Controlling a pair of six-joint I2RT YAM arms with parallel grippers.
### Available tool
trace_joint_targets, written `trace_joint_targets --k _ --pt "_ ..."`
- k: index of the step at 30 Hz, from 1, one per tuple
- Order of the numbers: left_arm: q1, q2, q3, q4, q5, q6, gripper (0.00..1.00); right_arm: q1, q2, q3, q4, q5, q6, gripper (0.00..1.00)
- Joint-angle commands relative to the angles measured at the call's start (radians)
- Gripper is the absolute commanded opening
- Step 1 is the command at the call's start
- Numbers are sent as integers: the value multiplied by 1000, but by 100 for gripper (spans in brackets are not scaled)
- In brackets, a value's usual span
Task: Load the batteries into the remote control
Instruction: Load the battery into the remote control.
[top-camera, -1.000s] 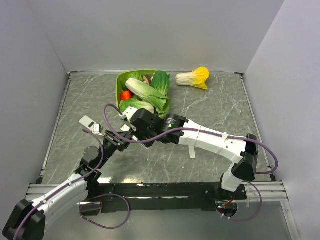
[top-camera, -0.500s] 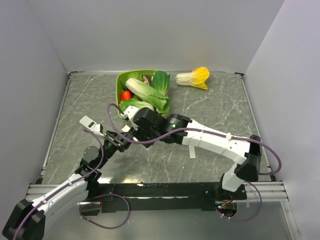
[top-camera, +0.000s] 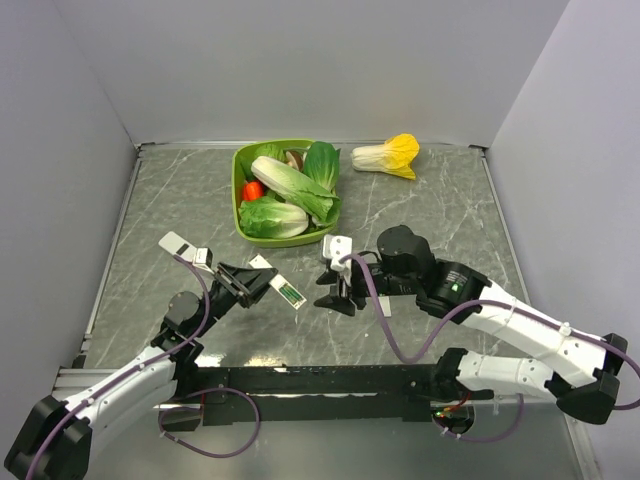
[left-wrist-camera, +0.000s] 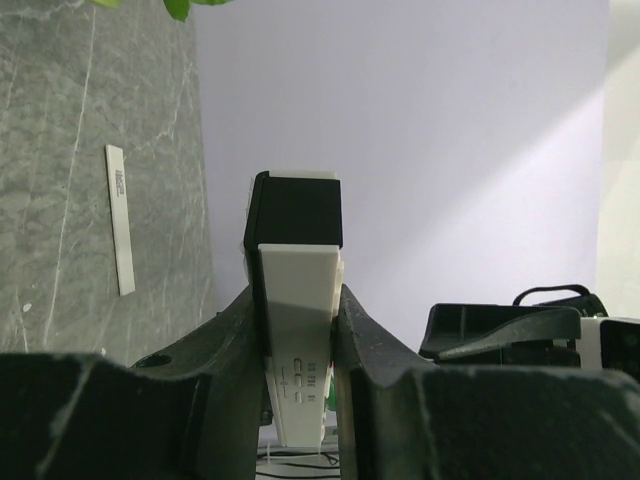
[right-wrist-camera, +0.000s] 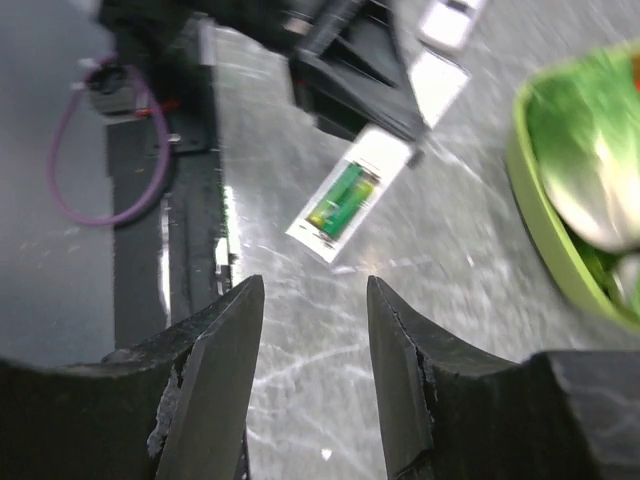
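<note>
Left fingers are clamped on the remote control, one finger on each long edge. Left wrist view shows both pads tight against the white casing, with the black section sticking out past the tips. In the top view the remote control points out of the grip toward 4 o'clock.

The compartment faces up. Green batteries sit inside it. The right wrist view is too blurred to count them.

Right fingers are spread wide and hold nothing. They sit at 3 o'clock of the remote control, near it but not touching. In the right wrist view the remote control shows through the gap, beyond the tips.

A white strip lies flat on the table, at 3 o'clock of the right fingers and partly under the right arm's cable.

A green bowl of leafy vegetables is at 12 o'clock of the remote control, well apart from it. A yellow-tipped cabbage lies on the table at 2 o'clock of the bowl.
</note>
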Motion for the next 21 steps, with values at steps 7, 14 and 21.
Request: trace_joint_targets --k 7,14,21 --pt "-2 22 -122 66 108 30 1 -38 -22 -150 290 -330 -250 54" --pt "-2 35 -109 80 130 42 1 -79 7 -190 341 -386 -273 47" --pt "-2 22 -102 74 139 39 1 -104 47 -214 393 -442 -261 42"
